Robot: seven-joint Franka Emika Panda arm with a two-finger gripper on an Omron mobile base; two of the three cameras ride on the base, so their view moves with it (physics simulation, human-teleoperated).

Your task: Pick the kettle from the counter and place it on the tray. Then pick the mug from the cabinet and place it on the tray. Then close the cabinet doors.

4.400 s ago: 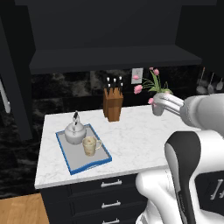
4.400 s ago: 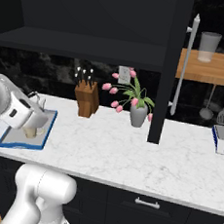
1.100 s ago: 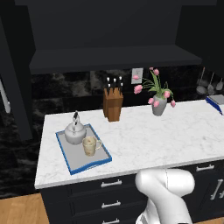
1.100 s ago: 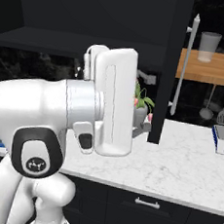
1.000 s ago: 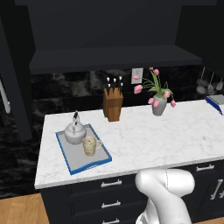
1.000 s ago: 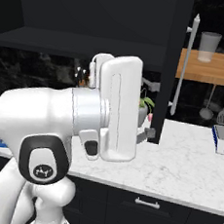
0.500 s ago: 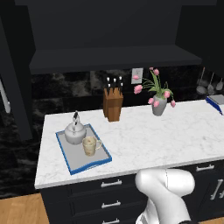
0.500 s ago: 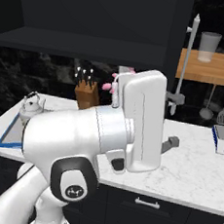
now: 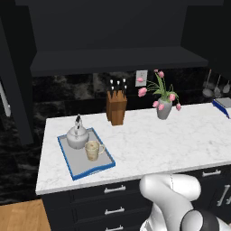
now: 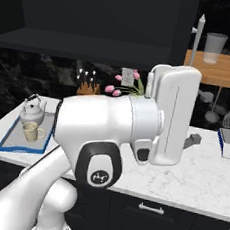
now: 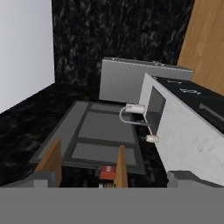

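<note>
The silver-grey kettle (image 9: 77, 136) (image 10: 32, 111) and the cream mug (image 9: 93, 150) (image 10: 30, 131) stand side by side on the blue-rimmed tray (image 9: 86, 173) (image 10: 9, 147) at the left end of the white counter (image 9: 149, 144). My gripper (image 11: 116, 178) is open, its two tips wide apart with nothing between them. It is far from the tray, over to the right. In the right base view my white arm blocks the middle. A dark cabinet door with a silver bar handle (image 10: 197, 37) stands swung out. Another door handle (image 9: 5, 97) is at the far left.
A wooden knife block (image 9: 116, 108) and a grey vase of pink flowers (image 9: 164, 108) stand at the back of the counter. A blue-edged thing (image 10: 229, 144) lies at its right end. Dark drawers (image 9: 110, 189) run below. The hand view looks sideways at a grey panel (image 11: 105, 131).
My arm has swung further right across the right base view. Kettle, mug and tray have not moved. The gripper has stayed open.
</note>
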